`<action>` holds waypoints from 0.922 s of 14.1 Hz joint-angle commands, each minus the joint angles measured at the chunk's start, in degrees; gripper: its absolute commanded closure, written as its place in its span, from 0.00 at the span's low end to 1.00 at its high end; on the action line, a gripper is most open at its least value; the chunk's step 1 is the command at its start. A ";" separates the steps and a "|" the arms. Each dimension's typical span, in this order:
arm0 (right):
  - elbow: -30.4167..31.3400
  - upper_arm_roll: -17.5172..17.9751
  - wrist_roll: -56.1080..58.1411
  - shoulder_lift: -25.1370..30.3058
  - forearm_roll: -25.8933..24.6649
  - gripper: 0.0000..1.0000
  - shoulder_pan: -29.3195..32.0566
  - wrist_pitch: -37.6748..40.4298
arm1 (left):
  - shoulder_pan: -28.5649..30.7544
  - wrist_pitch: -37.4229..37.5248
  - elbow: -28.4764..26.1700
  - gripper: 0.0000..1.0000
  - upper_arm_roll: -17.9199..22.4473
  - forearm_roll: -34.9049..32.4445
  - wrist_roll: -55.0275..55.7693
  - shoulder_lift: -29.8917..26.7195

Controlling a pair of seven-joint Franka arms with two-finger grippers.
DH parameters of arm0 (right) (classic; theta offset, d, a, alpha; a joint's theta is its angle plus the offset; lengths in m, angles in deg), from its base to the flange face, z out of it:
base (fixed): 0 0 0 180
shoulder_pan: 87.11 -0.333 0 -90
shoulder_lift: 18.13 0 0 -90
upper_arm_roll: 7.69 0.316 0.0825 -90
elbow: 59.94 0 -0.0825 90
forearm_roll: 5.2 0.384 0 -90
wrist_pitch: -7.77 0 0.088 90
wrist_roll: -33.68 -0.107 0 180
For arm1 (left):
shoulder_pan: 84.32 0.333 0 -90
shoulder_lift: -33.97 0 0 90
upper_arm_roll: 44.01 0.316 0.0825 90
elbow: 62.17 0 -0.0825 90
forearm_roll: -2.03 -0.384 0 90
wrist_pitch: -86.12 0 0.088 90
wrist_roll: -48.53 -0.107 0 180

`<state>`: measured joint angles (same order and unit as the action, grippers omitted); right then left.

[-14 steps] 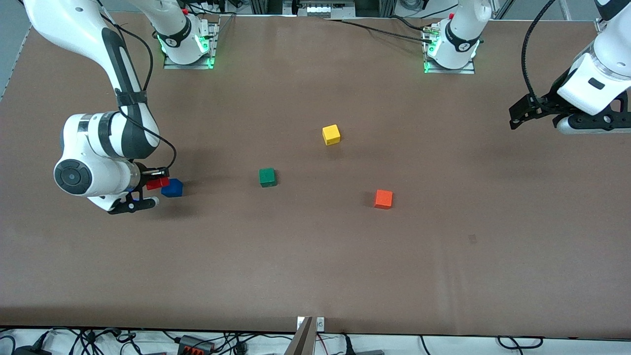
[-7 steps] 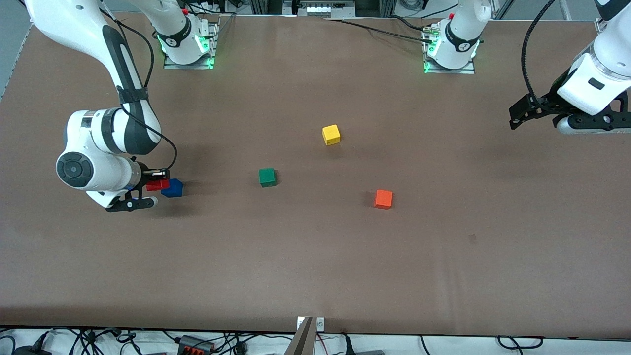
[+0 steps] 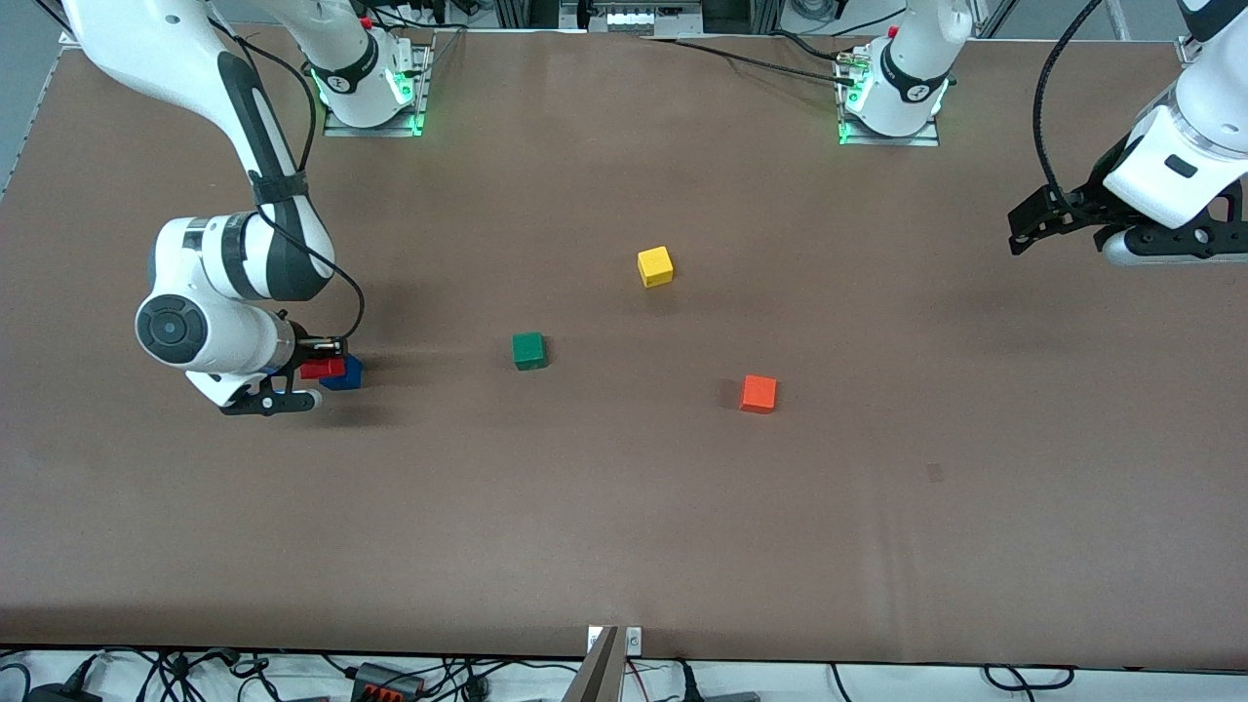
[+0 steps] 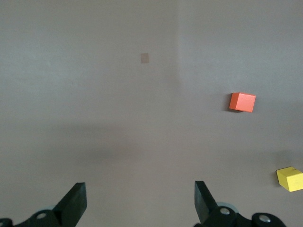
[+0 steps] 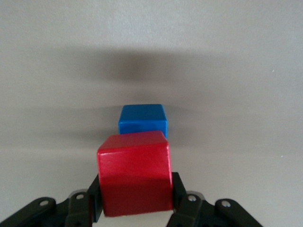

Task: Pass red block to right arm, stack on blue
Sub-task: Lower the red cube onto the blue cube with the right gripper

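Two grippers | right gripper (image 5: 135,208) clenched on red block (image 5: 135,172), above blue (image 5: 142,120) | left gripper (image 4: 139,203) released, waiting

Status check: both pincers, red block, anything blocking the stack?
Right pincer shut on red block, up above blue cube, not stacked. Left pincer open, waiting at table's end. Nothing blocking.

R arm (image 3: 244,127) comes down from its base, elbow bent, wrist low toward its own end of the table. Right gripper (image 3: 317,369) w/ fingers clamped on the red block (image 5: 135,172), held well above table level. L arm (image 3: 1185,146) just waits up high, left gripper (image 4: 139,208) w/ jaws spread wide, nothing in it.
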<state>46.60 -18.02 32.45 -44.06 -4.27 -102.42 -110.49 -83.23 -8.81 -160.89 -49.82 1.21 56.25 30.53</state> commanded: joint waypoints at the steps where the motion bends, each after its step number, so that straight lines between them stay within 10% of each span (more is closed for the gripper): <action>1: 3.14 -0.22 -2.10 2.55 -1.20 0.98 -0.51 -1.10 | 0.23 1.06 0.63 0.00 0.19 0.91 -1.04 -0.07; 13: 3.32 -0.13 -7.73 2.72 -5.15 0.98 -1.66 -1.28 | 0.23 1.15 0.63 0.00 0.19 0.91 -1.04 -0.07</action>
<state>47.90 -18.01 26.24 -43.27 -8.02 -103.95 -110.84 -83.16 -8.53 -160.89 -49.82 1.21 56.25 30.54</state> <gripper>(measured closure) 0.427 0.000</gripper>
